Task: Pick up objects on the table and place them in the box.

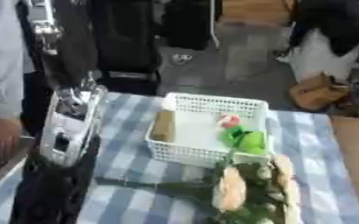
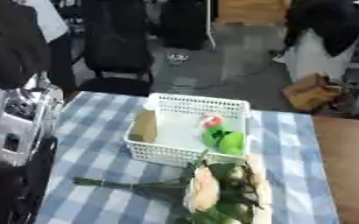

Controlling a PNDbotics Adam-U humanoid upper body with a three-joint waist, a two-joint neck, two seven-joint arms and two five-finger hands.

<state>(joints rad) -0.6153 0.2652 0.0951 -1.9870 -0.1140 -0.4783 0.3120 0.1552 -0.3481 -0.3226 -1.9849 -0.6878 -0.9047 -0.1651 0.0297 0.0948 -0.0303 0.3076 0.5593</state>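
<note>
Left arm (image 1: 69, 127): silver and black, enters from the left side and rises along the left edge of the tabletop (image 1: 129, 131), which is covered by a blue and white checked cloth. The left hand (image 1: 48, 192) is raised at the upper left, pointing up; whether its fingers are released, clenched or grasping cannot be told.

Green stem (image 2: 129, 184): lies flat on the cloth in front of the box, running from the left toward the blooms at lower centre.

Box (image 1: 213, 105): white perforated plastic basket, upright on the cloth at centre. Inside, against its left wall, a tan block-shaped item (image 1: 164, 125). Inside, toward its right wall, a bright green soft item (image 1: 246, 139) with a small red and white piece (image 1: 229, 120) just behind it.

Flower bunch (image 1: 251, 192): pale peach blooms with dark green leaves, lying on the cloth just in front of the box's right near corner, outside the box; its upper leaves reach the box's front rim.

Bare tabletop strip (image 2: 351, 166): brown wood, to the right of the cloth.

Right hand: shows in neither view.
</note>
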